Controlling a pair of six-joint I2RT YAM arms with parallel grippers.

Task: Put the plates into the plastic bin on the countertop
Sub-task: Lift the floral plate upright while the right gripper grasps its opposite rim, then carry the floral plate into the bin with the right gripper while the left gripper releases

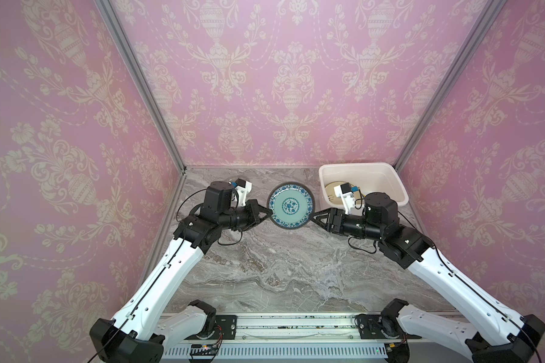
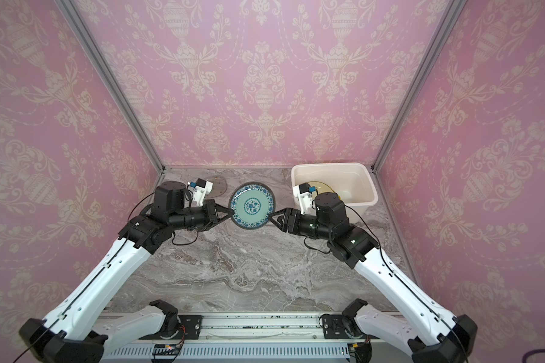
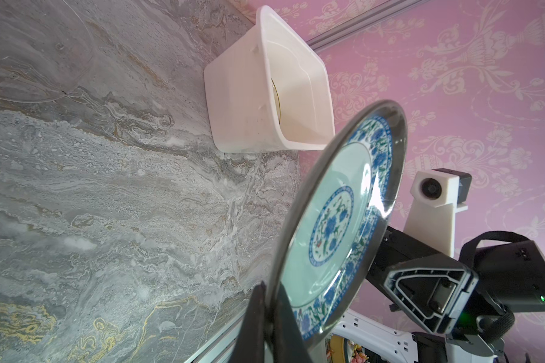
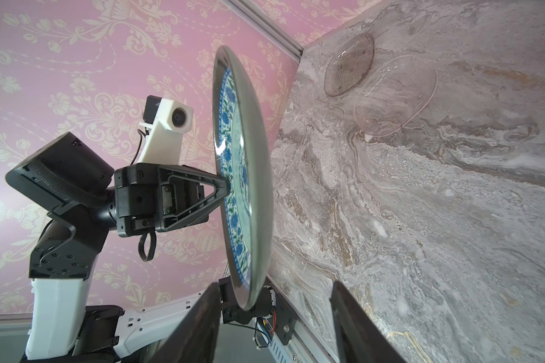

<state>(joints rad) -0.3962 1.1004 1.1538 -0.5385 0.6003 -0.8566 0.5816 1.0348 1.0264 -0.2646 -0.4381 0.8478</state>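
Observation:
A blue-patterned plate (image 1: pixel 290 207) (image 2: pixel 251 206) hangs level above the countertop (image 1: pixel 280 267), between the two arms. My left gripper (image 1: pixel 267 211) (image 3: pixel 271 287) is shut on its left rim, one finger above and one below. My right gripper (image 1: pixel 311 217) (image 4: pixel 275 284) stands open with the plate's opposite rim (image 4: pixel 249 295) between its fingers; a gap shows on at least one side. The white plastic bin (image 1: pixel 390 176) (image 3: pixel 233 94) stands at the back right, with a yellowish plate (image 1: pixel 329 190) (image 2: pixel 323 187) lying in it, partly hidden by the right wrist camera.
A smoky glass plate (image 4: pixel 348 64) (image 2: pixel 219 185) and a clear glass plate (image 4: pixel 394 94) lie on the countertop at the back left, behind my left arm. Pink patterned walls with metal posts close in the back and both sides.

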